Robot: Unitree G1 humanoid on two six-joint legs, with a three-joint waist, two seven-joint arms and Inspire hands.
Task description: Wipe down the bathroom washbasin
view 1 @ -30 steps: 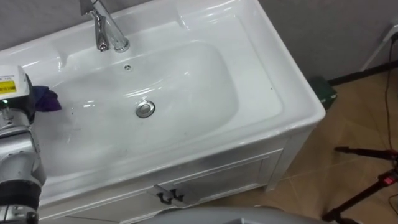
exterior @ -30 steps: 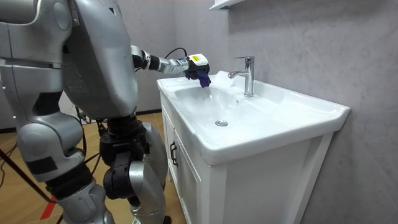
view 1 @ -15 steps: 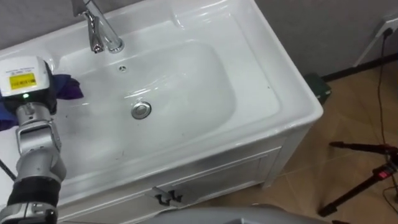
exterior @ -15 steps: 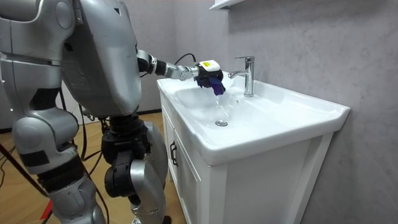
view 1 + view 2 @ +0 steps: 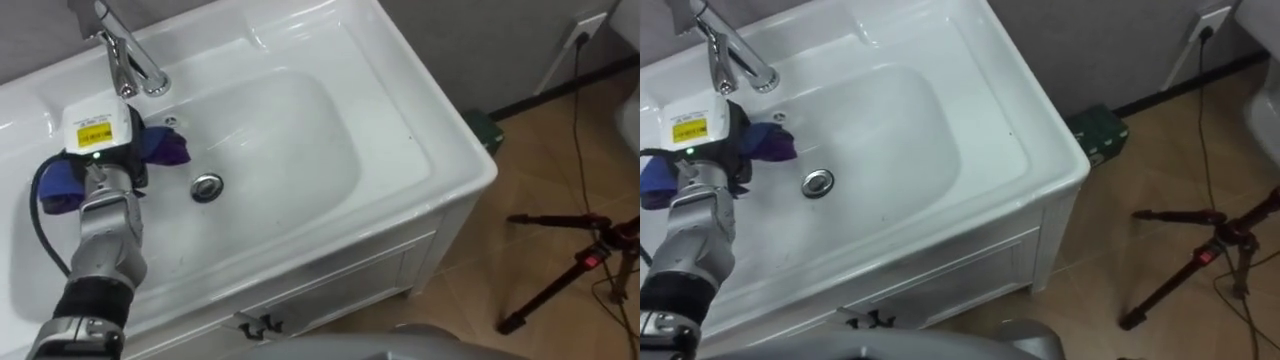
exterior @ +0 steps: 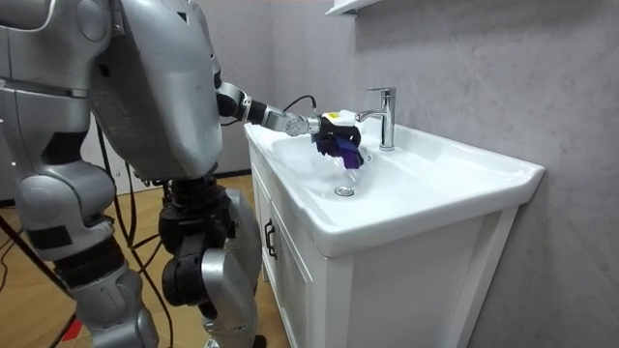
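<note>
Robot: stands close against the front of the white cabinet (image 5: 330,285), at the room view's left, with its left arm stretched out over the basin.
Left hand: the left hand (image 5: 103,152) is at about rim height over the basin (image 5: 300,130), near the tap, behind and to the left of the drain, its back turned up towards the head camera.
Grip: its fingers are closed round a cloth; in the room view the cloth hangs bunched from the hand.
Cloth: the cloth (image 5: 168,148) is purple on the side sticking out towards the drain, and a blue part shows on the hand's other side. It sits just in front of the tap's base.
Contact: whether the cloth touches the basin's surface cannot be told.
Tap: the chrome tap (image 5: 125,60) stands on the back ledge, right behind the hand.
Drain: the round metal drain (image 5: 207,187) lies in the bottom of the bowl, near the purple end of the cloth.
Floor: a black tripod (image 5: 580,265) stands on the wooden floor to the right, and a green box (image 5: 487,130) sits by the wall beside the cabinet.
</note>
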